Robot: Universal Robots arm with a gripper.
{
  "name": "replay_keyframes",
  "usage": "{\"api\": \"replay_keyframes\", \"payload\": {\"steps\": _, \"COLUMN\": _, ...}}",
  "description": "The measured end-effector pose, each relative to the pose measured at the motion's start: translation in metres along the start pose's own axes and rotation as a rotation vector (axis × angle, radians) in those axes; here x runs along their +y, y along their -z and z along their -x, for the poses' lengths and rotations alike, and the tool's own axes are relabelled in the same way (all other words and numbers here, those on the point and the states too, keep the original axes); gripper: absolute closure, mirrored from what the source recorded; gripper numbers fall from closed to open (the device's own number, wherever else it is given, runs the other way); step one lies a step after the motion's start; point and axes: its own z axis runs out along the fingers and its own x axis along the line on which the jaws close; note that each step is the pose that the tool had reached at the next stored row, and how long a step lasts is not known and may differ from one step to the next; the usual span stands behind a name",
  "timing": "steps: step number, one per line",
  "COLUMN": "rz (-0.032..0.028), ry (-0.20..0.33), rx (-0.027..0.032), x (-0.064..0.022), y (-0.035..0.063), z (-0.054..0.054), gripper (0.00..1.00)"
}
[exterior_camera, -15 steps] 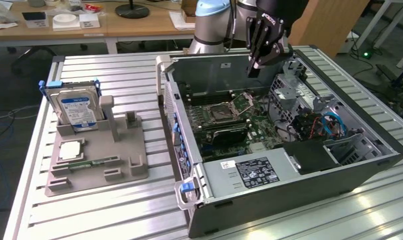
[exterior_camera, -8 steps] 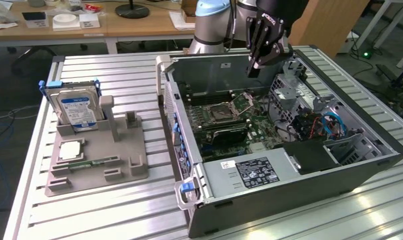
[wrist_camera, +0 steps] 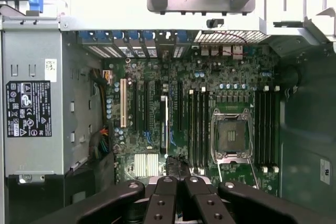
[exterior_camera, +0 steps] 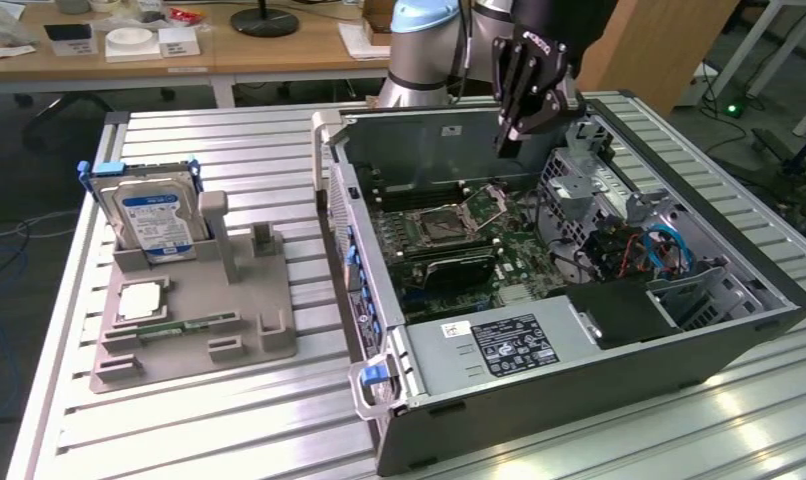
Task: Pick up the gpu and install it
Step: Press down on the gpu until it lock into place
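Observation:
My gripper (exterior_camera: pixel 507 145) hangs shut above the open computer case (exterior_camera: pixel 723 330), well over the motherboard (exterior_camera: pixel 437 235), and nothing shows between its fingers (wrist_camera: pixel 164 192). In the wrist view the gripper (wrist_camera: pixel 176 171) sits over the expansion slots. There a thin dark card, which I take for the gpu (wrist_camera: pixel 160 114), stands edge-on in a slot and runs towards the case's rear wall. A pale line lies alongside it. The gripper is above the card and apart from it.
A grey parts holder (exterior_camera: pixel 190 300) on the slatted table at the exterior view's left carries a hard drive with a blue label (exterior_camera: pixel 152 215), a processor (exterior_camera: pixel 136 300) and a green memory stick (exterior_camera: pixel 176 325). The power supply (exterior_camera: pixel 510 345) fills the case's near end. Blue cables (exterior_camera: pixel 663 250) lie inside.

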Motion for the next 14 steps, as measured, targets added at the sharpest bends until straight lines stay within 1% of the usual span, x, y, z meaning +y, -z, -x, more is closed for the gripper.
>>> {"api": "replay_keyframes", "payload": {"steps": 2, "rz": -0.0019, "ry": 0.001, "rx": -0.0001, "x": 0.0002, "y": -0.0037, "z": 0.000, "gripper": 0.89}}
{"api": "replay_keyframes", "payload": {"steps": 5, "rz": -0.0022, "ry": 0.007, "rx": 0.0002, "x": 0.0001, "y": -0.0091, "z": 0.000, "gripper": 0.89}}
{"api": "replay_keyframes", "payload": {"steps": 9, "rz": -0.0017, "ry": 0.071, "rx": 0.0026, "x": -0.0001, "y": -0.0146, "z": 0.000, "gripper": 0.89}}
{"api": "replay_keyframes", "payload": {"steps": 10, "rz": -0.0016, "ry": 0.084, "rx": 0.0032, "x": -0.0002, "y": -0.0153, "z": 0.000, "gripper": 0.89}}
{"api": "replay_keyframes", "payload": {"steps": 14, "rz": -0.0016, "ry": 0.086, "rx": 0.0034, "x": -0.0001, "y": -0.0154, "z": 0.000, "gripper": 0.89}}
